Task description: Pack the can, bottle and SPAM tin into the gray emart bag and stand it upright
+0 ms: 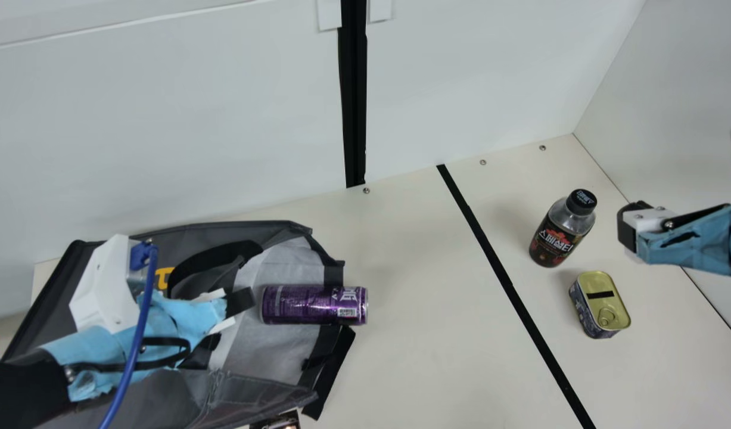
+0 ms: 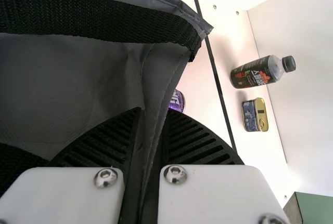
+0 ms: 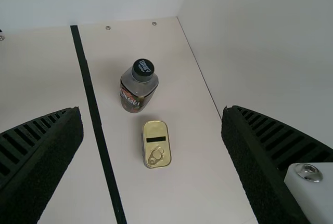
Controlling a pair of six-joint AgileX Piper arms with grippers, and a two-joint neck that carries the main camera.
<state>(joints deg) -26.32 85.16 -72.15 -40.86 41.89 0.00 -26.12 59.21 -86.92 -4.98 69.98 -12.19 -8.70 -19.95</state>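
Gray emart bag [image 1: 180, 405], one: lying on its side at lower left of the main view, mouth toward the center.

Can [image 1: 314, 305], one, purple: on its side across the bag's mouth, left of center, its right end beyond the pale lining.

Bottle [image 1: 559, 229], one, dark-capped: upright at right of frame.

SPAM tin [image 1: 600, 304], one: on the table [image 1: 425, 333] just below the bottle in the frame, ring-pull face up.

Grippers, two. My left gripper [image 1: 231, 316], lower left, is closed on a fold of the bag's fabric. My right gripper [image 1: 628, 229], right edge, is open, its two fingers wide apart.

I count three screws [image 1: 366, 190] along the table's back edge and one black strip [image 1: 490, 250] across its top.
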